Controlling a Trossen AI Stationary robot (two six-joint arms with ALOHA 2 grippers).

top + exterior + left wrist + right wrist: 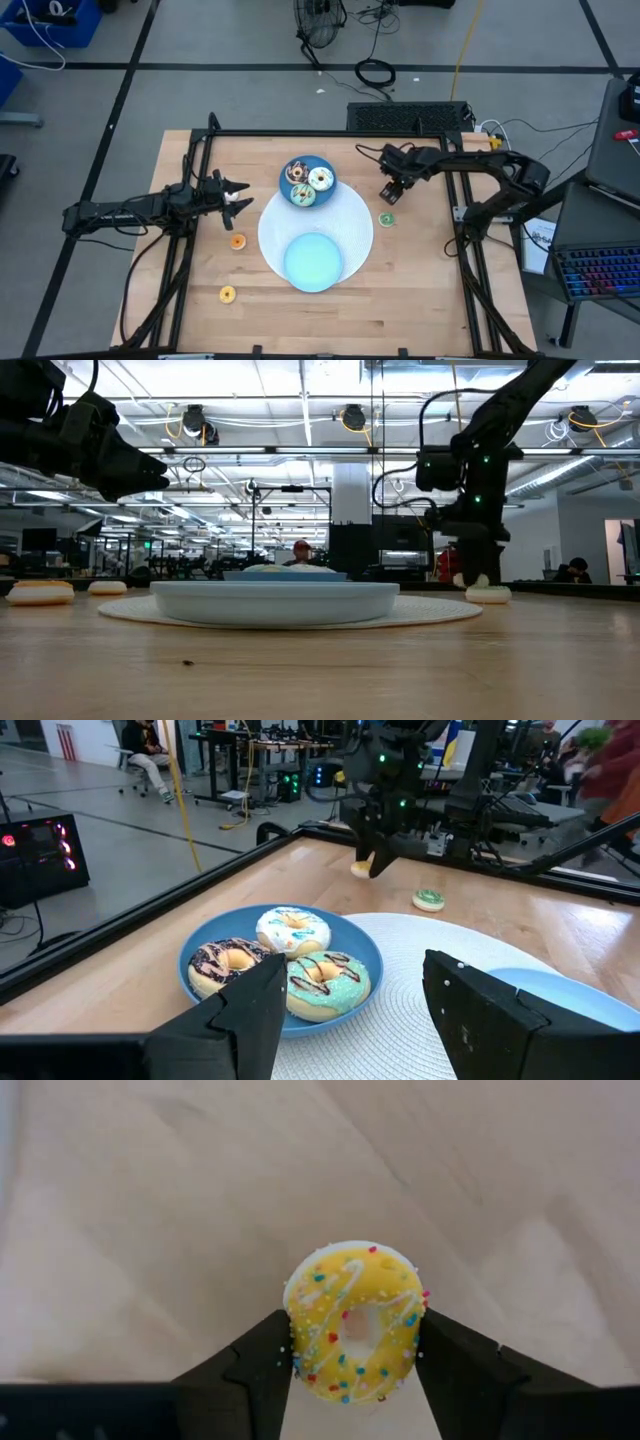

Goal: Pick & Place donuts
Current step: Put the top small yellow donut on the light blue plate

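1. Wooden table [420, 290] inside a dark frame, in an open lab; a round white mat [355, 215] lies at its middle.
2. Small blue plate [322, 161] at the mat's far edge carries three donuts touching one another: chocolate [226, 964], white [292, 930] and teal [326, 982].
3. Pale blue plate [313, 262] sits on the mat's near side; nothing shows on it.
4. Right gripper [352, 1352] is low over the table to the right of the small plate, fingers narrowed on either side of a yellow donut [355, 1323], which stands between them; they look to be touching it, though a firm hold cannot be confirmed.
5. Green donut [386, 219] lies just beside the mat's right edge, near the right gripper.
6. Left gripper [238, 195] hovers left of the mat, fingers partly open and holding nothing.
7. Orange donut [237, 241] and a second yellow one [227, 294] lie loose on the left half of the table.
8. Risk: the grip falls on a rounded, frosted rim, so an off-centre squeeze may let the ring twist or pop out on lifting.
9. Risk: the small plate is already crowded; a release there may send the ring rolling off the others.
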